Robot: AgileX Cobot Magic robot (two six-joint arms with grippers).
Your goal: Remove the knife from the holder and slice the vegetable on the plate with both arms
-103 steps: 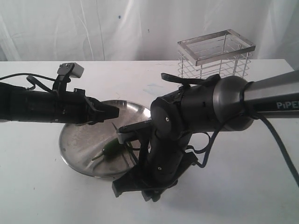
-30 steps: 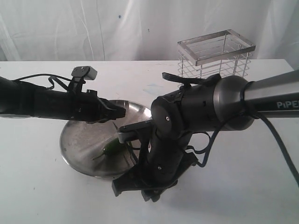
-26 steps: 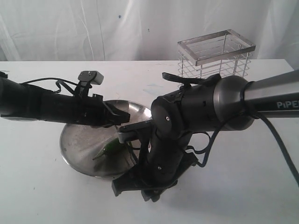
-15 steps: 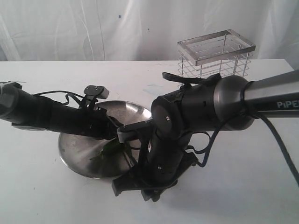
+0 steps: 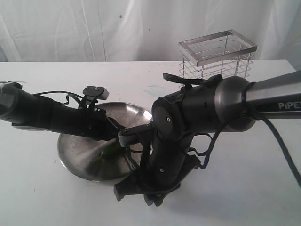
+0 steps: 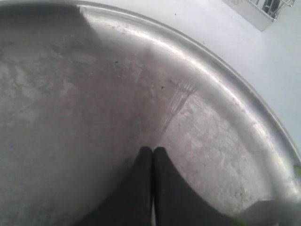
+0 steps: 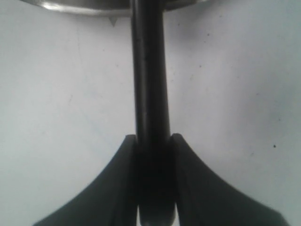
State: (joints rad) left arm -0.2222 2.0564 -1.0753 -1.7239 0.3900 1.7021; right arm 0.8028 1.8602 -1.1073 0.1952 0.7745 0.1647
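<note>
The steel plate (image 5: 77, 157) lies left of centre on the white table. Only a patch of the green vegetable (image 5: 112, 151) shows on it, under my left gripper (image 5: 116, 137), which hangs low over the plate. In the left wrist view, my left gripper (image 6: 153, 150) is shut and empty just above the plate (image 6: 94, 94), with a green sliver of vegetable (image 6: 297, 170) at the edge. My right gripper (image 7: 154, 139) is shut on the black knife (image 7: 149, 70), which points toward the plate rim (image 7: 84, 8). The wire holder (image 5: 217, 56) stands at the back right.
The thick right arm (image 5: 197, 113) with PiPER lettering fills the middle of the exterior view and hides the plate's right edge and most of the knife. A white curtain hangs behind the table. A corner of the holder (image 6: 263, 10) shows in the left wrist view.
My left arm has reached right and dropped low over the plate, now covering most of the vegetable. The right arm has sunk very slightly, still holding the knife.
</note>
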